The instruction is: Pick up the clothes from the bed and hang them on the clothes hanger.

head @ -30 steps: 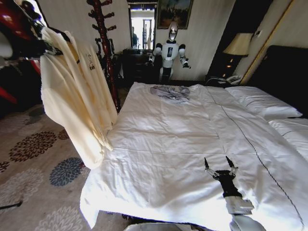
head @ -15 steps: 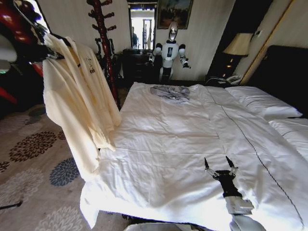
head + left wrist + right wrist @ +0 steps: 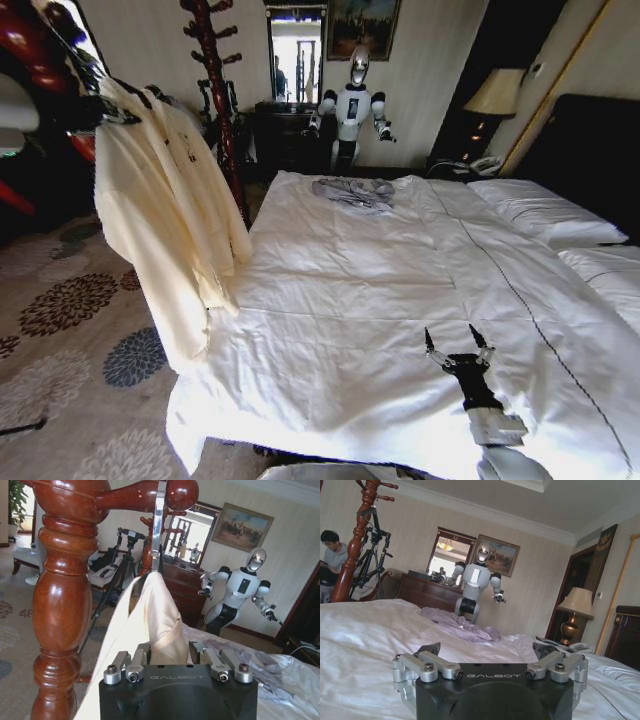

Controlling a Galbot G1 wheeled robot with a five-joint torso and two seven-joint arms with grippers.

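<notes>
Beside the bed (image 3: 400, 300), a reddish wooden coat stand (image 3: 60, 605) carries the clothes hanger (image 3: 159, 525), hooked over a peg. From it hang the clothes (image 3: 165, 215), straddled by the left gripper (image 3: 170, 655). Right gripper (image 3: 458, 345) hovers spread above the duvet; a grey-blue garment (image 3: 352, 192) lies farther off.

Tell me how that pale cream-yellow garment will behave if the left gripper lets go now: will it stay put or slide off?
The pale cream-yellow garment looks thin and floppy, hanging in long loose folds, so it would likely sway. It drapes from a silver metal hook over a reddish-brown wooden peg, so it probably stays. The left gripper straddles its collar; withdrawing could tug it.
</notes>
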